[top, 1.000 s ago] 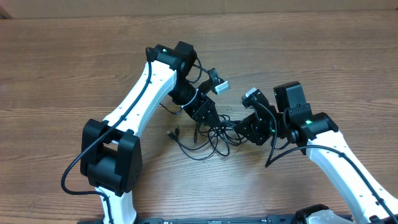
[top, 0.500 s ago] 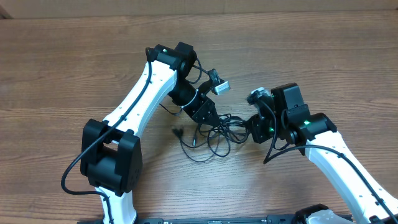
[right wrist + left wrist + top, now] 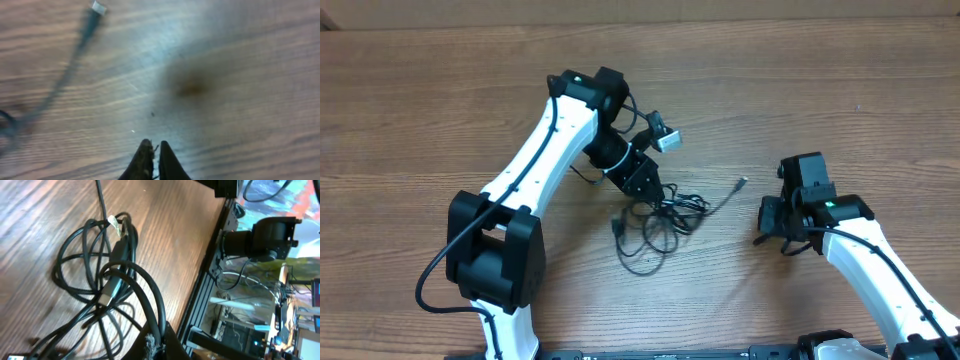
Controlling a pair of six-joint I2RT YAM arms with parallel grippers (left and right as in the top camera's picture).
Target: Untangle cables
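Your left gripper, fingertips cut off at the wrist view's edge, is clamped on the cables hanging tangled beneath it, while your right gripper is pinched closed and empty, a blurred plug end well apart.

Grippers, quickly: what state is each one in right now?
Left gripper: closed, gripping the cables.
Right gripper: closed, holding nothing, off the cables.
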